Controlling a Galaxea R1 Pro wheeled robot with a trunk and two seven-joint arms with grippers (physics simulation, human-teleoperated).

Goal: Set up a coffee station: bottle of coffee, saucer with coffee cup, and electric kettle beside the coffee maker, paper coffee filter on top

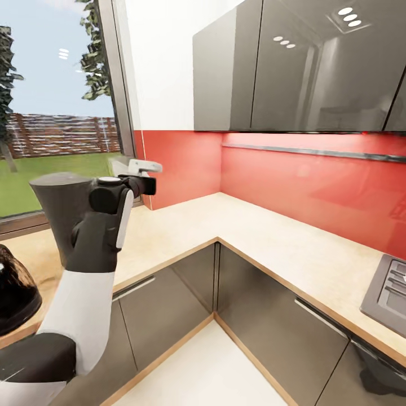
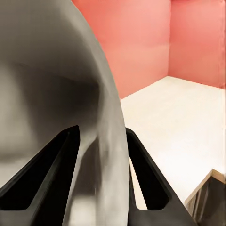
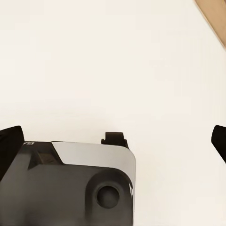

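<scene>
Coffee maker [image 1: 59, 211], tall dark grey with rounded body, is clamped in the left hand [image 2: 99, 188] above the light beige wood-look counter [image 1: 293, 248]; right hand's [image 3: 113, 141] state unclear.

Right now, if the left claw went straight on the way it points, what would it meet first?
The left claw is shut on the coffee maker, held above the kitchen countertop. Ahead, the left wrist view shows open countertop, then the red backsplash. The wall probably comes first, though depth is unclear.
</scene>
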